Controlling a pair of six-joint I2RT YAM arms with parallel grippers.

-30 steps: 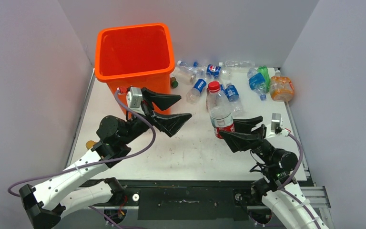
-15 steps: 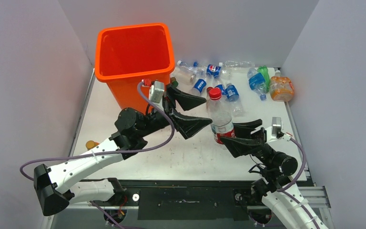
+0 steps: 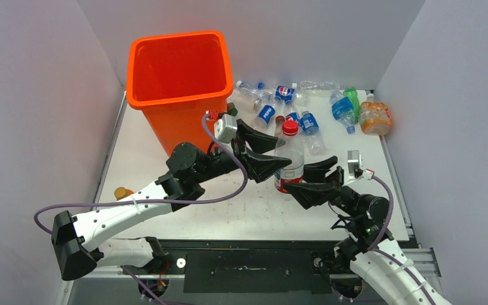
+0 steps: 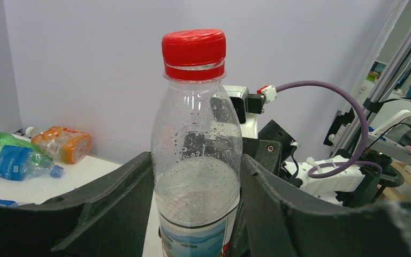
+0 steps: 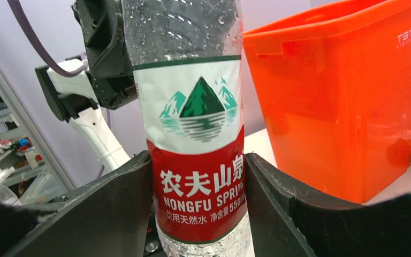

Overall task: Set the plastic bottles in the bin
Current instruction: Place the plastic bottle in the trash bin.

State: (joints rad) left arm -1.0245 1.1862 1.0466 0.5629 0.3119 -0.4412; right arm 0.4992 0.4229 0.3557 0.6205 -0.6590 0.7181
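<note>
A clear plastic bottle (image 3: 291, 154) with a red cap and a red-and-white label stands upright in front of the orange bin (image 3: 176, 100), a little to its right. Both grippers are at this one bottle. My left gripper (image 3: 284, 152) is closing on its clear upper body, with the fingers on both sides below the cap (image 4: 193, 48). My right gripper (image 3: 294, 179) is shut lower down on the red label (image 5: 199, 176). Several other plastic bottles (image 3: 278, 100) lie in a heap at the back of the table.
A squat orange bottle (image 3: 375, 117), a green one (image 3: 352, 97) and a blue-labelled one (image 3: 341, 108) lie at the back right by the wall. A small orange object (image 3: 121, 192) sits at the table's left edge. The bin is off to the left of the held bottle.
My left arm swung right from the bin's front to the bottle and its jaws began to close on the upper body. The right gripper carried the bottle slightly left and nearer.
</note>
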